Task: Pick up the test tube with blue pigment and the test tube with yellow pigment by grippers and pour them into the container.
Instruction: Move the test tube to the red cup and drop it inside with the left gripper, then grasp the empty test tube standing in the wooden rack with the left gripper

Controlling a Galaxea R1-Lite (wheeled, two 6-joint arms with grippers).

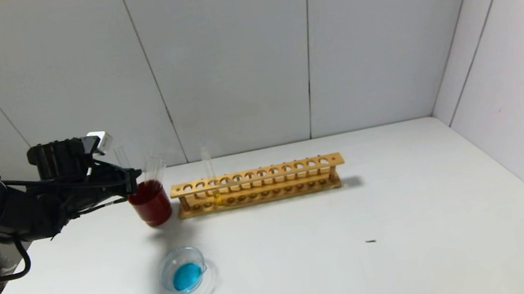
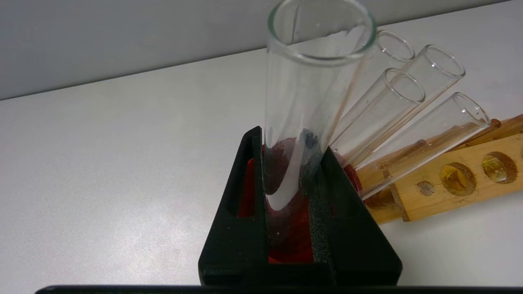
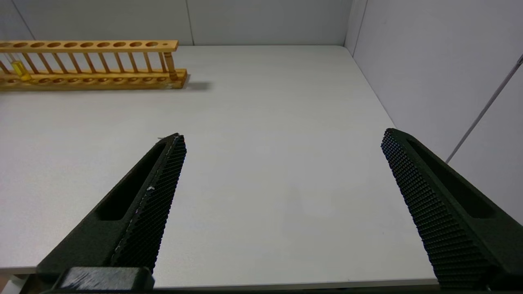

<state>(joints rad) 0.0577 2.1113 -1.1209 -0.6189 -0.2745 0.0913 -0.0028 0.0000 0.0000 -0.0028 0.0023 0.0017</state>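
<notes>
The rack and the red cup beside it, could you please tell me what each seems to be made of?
The rack looks like unpainted light wood: yellow-brown, with visible grain and drilled holes. The red cup looks like opaque plastic, dark red and smooth with a slight sheen, though ceramic cannot be ruled out.

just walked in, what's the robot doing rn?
The left gripper is shut on an empty clear tube over the red cup, which holds other empty tubes. The dish already holds blue liquid. The yellow tube still stands in the rack. The right gripper hangs open, away from it.
</notes>
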